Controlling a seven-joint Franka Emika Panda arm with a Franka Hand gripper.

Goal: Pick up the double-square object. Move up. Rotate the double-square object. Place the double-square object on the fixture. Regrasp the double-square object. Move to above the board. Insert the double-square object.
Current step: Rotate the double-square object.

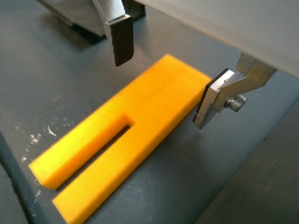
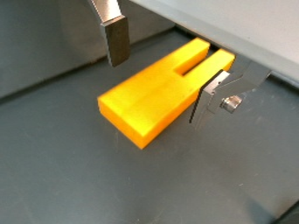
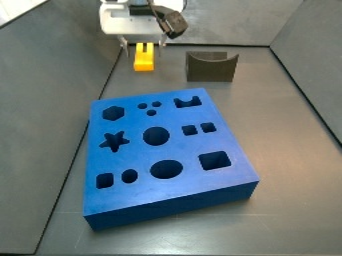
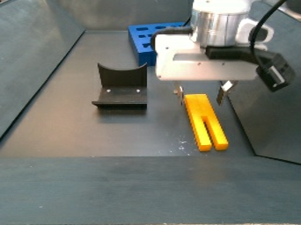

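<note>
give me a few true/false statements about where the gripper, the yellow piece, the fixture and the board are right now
1. The gripper is over the double-square object, one finger on each side of it, in both wrist views. True.
2. The double-square object is lifted clear of the floor. False: in a side view it lies flat on the floor.
3. The fixture has the double-square object in its notch. False: the notch is empty, and the object lies apart from it.
4. The board has no piece in any of its holes. True.
5. The fingers are closed tight on the object. False: in both wrist views a gap shows between the pads and the object's sides.
</note>
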